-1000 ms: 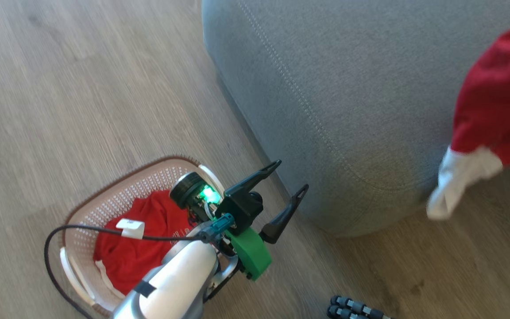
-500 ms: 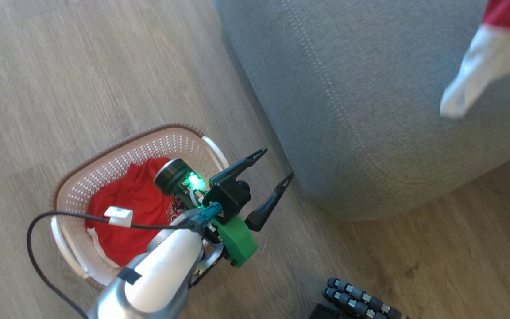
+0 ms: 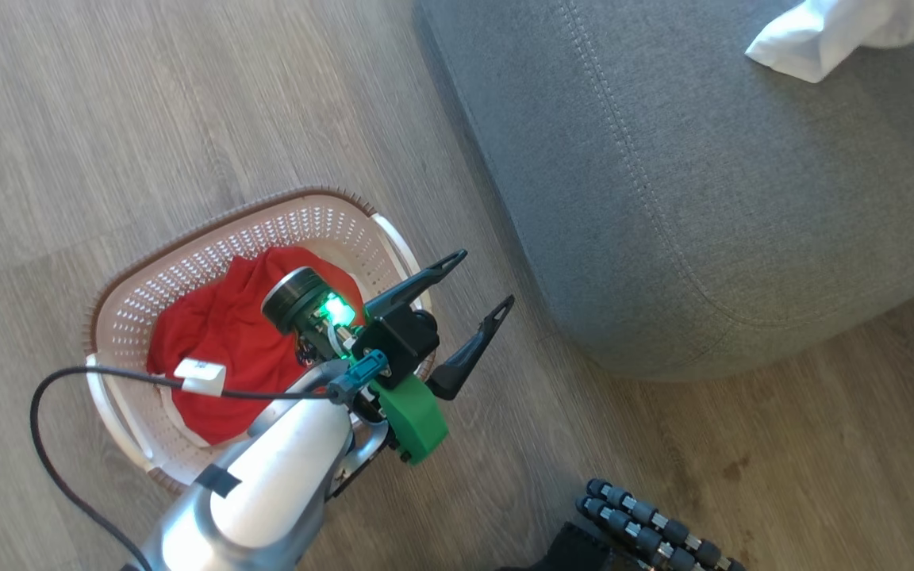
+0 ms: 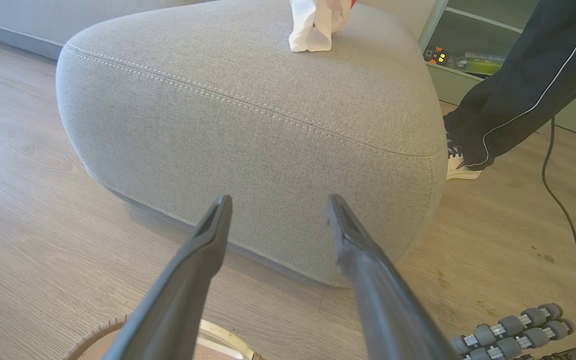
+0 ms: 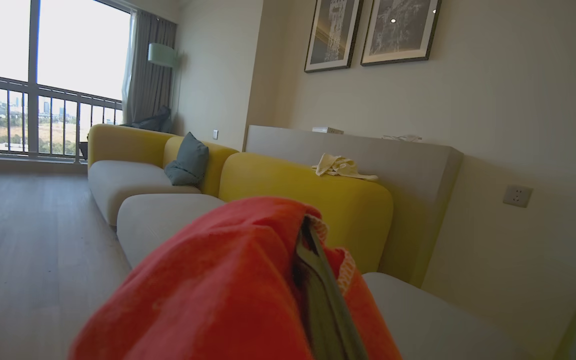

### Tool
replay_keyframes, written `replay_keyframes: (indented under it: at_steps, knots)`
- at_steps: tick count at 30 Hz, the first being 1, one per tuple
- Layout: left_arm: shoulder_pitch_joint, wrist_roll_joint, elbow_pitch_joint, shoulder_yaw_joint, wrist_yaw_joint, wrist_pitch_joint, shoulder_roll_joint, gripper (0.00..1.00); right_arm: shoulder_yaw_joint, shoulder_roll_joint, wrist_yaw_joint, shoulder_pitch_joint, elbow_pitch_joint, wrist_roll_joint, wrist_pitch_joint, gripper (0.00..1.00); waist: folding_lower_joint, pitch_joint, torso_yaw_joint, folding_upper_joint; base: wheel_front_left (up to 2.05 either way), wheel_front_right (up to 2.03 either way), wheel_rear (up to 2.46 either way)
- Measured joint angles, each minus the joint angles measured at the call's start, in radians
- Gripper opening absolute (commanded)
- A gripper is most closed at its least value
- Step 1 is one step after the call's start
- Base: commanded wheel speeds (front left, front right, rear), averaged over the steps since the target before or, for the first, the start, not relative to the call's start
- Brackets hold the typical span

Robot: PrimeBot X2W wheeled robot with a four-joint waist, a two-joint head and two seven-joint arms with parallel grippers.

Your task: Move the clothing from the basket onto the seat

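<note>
Clothing (image 5: 218, 290) clamped in right tool (image 5: 308, 227), per right wrist view; left tool (image 3: 485, 277) apart by basket (image 3: 211, 230).

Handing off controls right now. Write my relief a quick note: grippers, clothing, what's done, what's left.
Left gripper: open, empty, beside the basket.
Right gripper: shut on a red garment, its white trim reaching the seat top.
Done: that garment is out of the basket.
Left: release it on the seat, then move the red clothing lying in the basket.
</note>
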Motion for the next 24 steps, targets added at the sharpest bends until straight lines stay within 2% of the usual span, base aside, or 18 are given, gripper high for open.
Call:
replay_keyframes:
  at_steps: [10, 16, 24]
  knots:
    - [-0.015, 0.000, -0.011, -0.004, 0.000, 0.000, 0.015, 1.00, -0.028, 0.071, 0.000, 0.067, 0.231, 0.000, 0.000, 0.00, 0.0000, 0.037, 0.002, 0.0000, 0.00, 0.00, 0.00]
    - [-0.016, 0.002, -0.012, -0.011, 0.000, 0.000, 0.036, 1.00, 0.030, 0.107, 0.000, 0.053, 0.430, 0.029, 0.022, 0.00, 0.0000, 0.052, 0.013, 0.0000, 0.00, 0.00, 0.00]
    - [-0.016, 0.002, -0.026, -0.011, 0.000, 0.000, 0.035, 1.00, 0.061, 0.094, 0.000, 0.011, 0.500, 0.026, 0.078, 0.00, -0.0001, 0.063, 0.032, 0.0000, 0.00, 0.00, 0.00]
